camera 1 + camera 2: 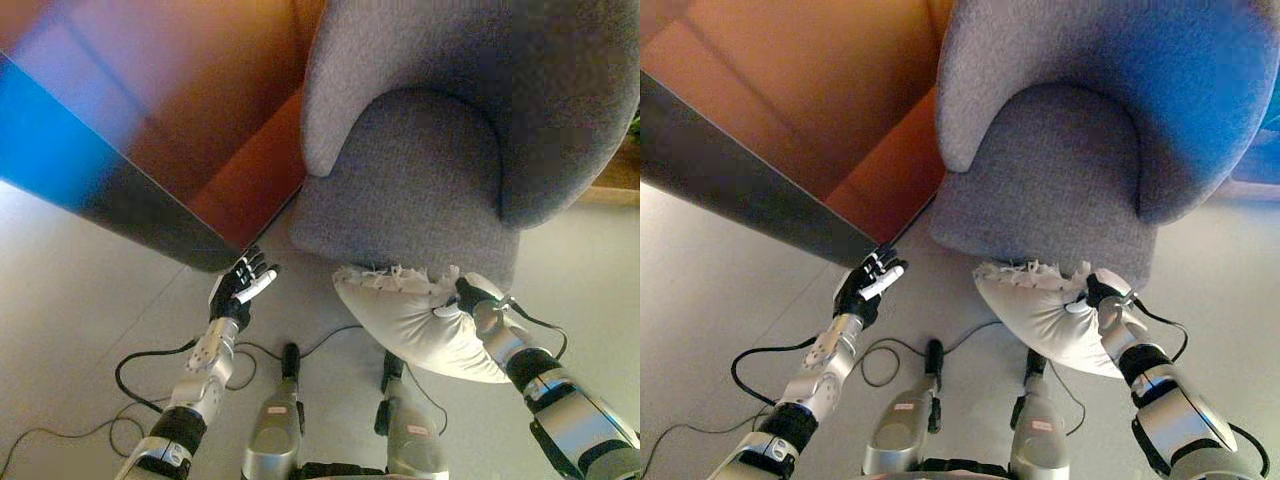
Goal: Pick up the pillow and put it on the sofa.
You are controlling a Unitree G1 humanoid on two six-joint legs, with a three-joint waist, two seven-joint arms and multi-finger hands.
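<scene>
Grey floor fronts the grey sofa (pixel 420 170). Right hand (pixel 470 300) clamps the pillow (pixel 410 320), long axis along the seat's front edge just below it; left hand (pixel 240 285) hangs relaxed, apart.

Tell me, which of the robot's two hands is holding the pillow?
The right hand: its fingers are curled into the white pillow, just below the grey sofa seat. The left hand is open and empty.
</scene>
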